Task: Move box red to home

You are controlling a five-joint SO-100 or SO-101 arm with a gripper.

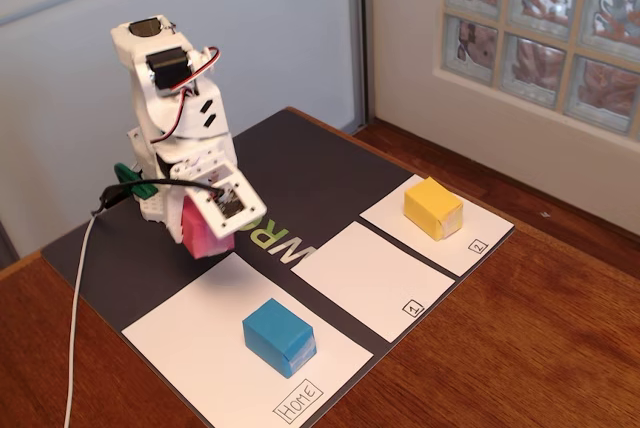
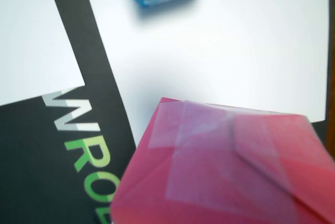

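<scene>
The red box (image 1: pixel 198 233) hangs in the pincer (image 1: pixel 205 228), lifted clear of the black mat (image 1: pixel 300 173) at the far edge of the Home sheet (image 1: pixel 200 333). In the fixed view only its pink lower end shows beneath the white arm (image 1: pixel 170 118); in the wrist view the box (image 2: pixel 225 171) fills the lower right, its taped paper folds facing the camera, with the sheet (image 2: pixel 235 51) spread white behind it. The pincer is clamped on the box, though its fingers are hidden in both views.

The blue box (image 1: pixel 279 336) already sits on the Home sheet, toward the labelled near corner (image 1: pixel 298 399). The yellow box (image 1: pixel 432 207) rests on the sheet marked 2 (image 1: pixel 440 233), and the sheet marked 1 (image 1: pixel 365 278) lies between, all on the mat covering the wooden tabletop (image 1: pixel 540 328).

This looks like the carry step, nearly at its end. The next move calls for going a little further over the Home sheet, lowering onto its bare far part, well apart from the blue box, then releasing.
</scene>
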